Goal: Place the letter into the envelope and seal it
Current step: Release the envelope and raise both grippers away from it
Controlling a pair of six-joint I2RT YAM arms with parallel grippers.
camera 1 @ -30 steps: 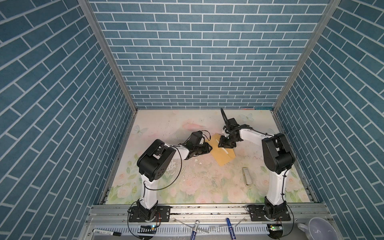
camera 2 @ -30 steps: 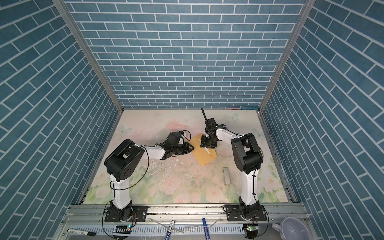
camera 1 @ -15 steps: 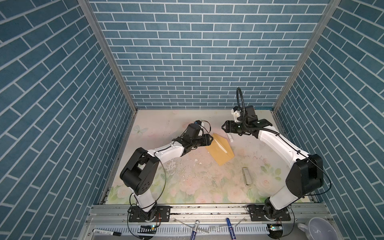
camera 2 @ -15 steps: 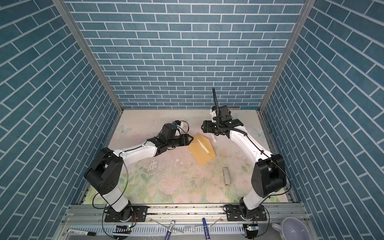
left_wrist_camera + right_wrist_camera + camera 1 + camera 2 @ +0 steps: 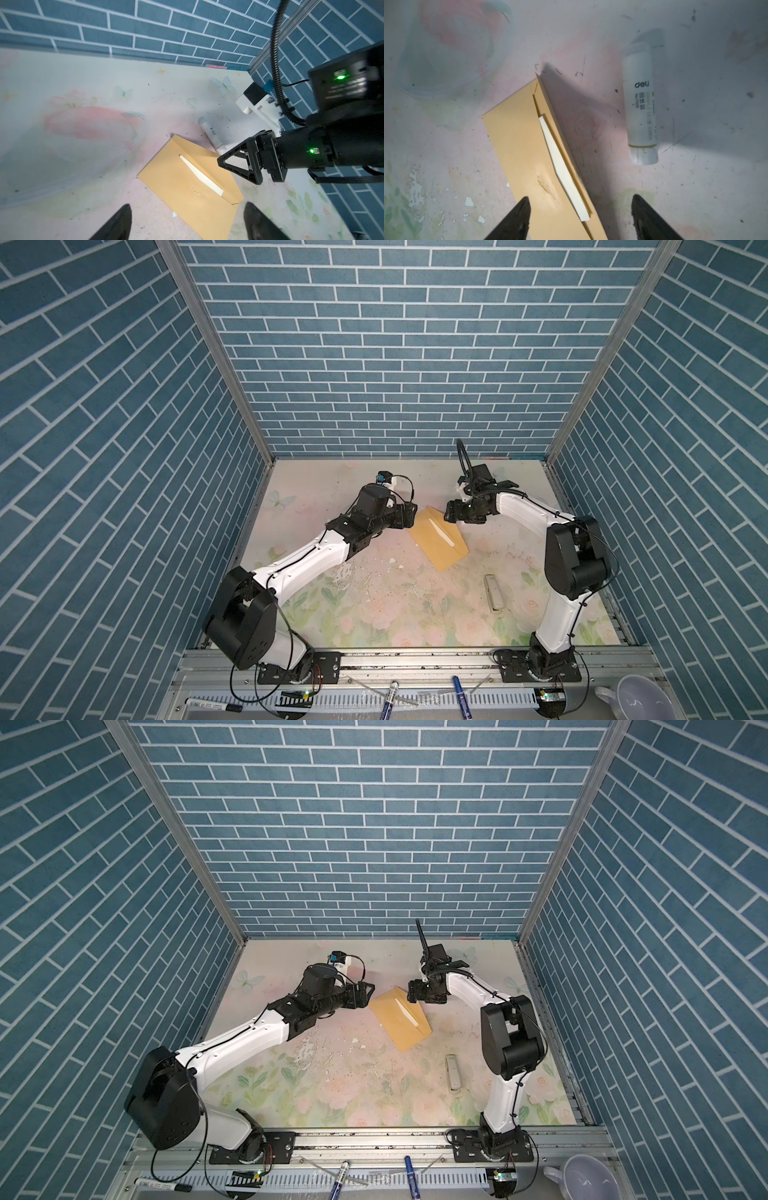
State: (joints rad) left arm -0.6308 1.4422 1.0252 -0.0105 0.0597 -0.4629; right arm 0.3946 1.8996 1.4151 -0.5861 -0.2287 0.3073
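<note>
you're looking down into a booth walled on three sides with blue brick-pattern panels (image 5: 395, 344), with metal posts (image 5: 216, 348) running up the far corners. its floor is a pale floral mat (image 5: 374, 601), pinks and greens, scuffed and dotted with white flakes near the middle of the frame. the envelope (image 5: 436, 537) lies flat and slanted on the mat, just right of centre in both top views. the letter (image 5: 562, 172) is tucked inside it, so only a pale sliver shows along the opening by the flap. your left gripper (image 5: 411, 516) hangs by the envelope's upper left corner and your right gripper (image 5: 451, 516) by its upper right. both have their jaws apart and grip nothing. a white glue stick (image 5: 641, 110) lies on the mat near the envelope. a pale oblong object (image 5: 494, 593) rests at lower right. a metal rail (image 5: 415, 659) runs along the bottom edge, with markers (image 5: 390, 695) below it and a cup (image 5: 636, 701) in the lower right corner.
</note>
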